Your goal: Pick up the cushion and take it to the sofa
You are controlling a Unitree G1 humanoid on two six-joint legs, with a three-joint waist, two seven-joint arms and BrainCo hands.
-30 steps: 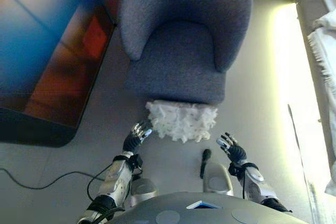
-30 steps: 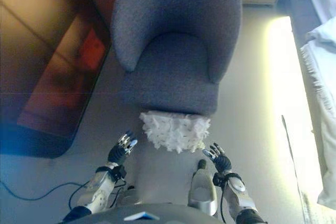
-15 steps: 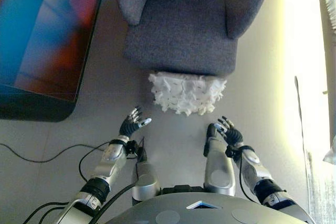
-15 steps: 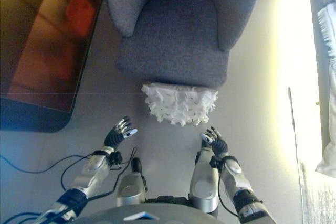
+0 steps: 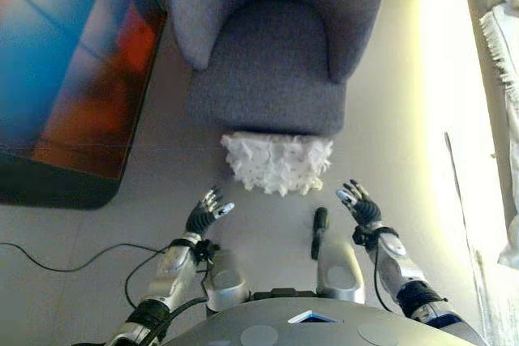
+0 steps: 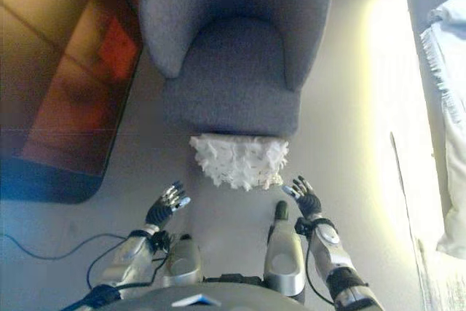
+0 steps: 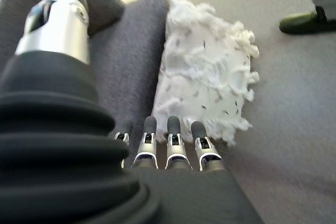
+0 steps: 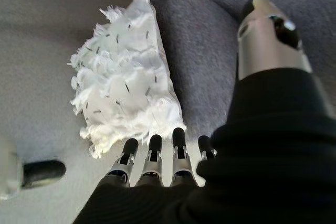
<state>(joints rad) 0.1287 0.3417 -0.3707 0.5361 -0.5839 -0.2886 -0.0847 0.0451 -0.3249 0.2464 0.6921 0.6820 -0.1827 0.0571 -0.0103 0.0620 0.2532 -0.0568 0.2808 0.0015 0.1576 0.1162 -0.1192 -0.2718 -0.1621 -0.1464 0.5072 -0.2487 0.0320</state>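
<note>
A white shaggy cushion (image 5: 277,163) lies on the grey floor, leaning against the front of a grey armchair (image 5: 272,46); it also shows in the left wrist view (image 7: 207,90) and in the right wrist view (image 8: 126,98). My left hand (image 5: 206,211) is open, a short way below and left of the cushion, apart from it. My right hand (image 5: 358,203) is open, just below and right of the cushion's corner, apart from it. Both hands hold nothing.
A dark low table with a glossy top (image 5: 65,79) stands to the left. A black cable (image 5: 57,261) runs over the floor at lower left. White fringed fabric (image 5: 503,30) hangs at the right edge.
The camera view has shifted, so the armchair and cushion sit a little differently in the picture. Both hands stay open near the cushion, with the right hand still close to its corner.
</note>
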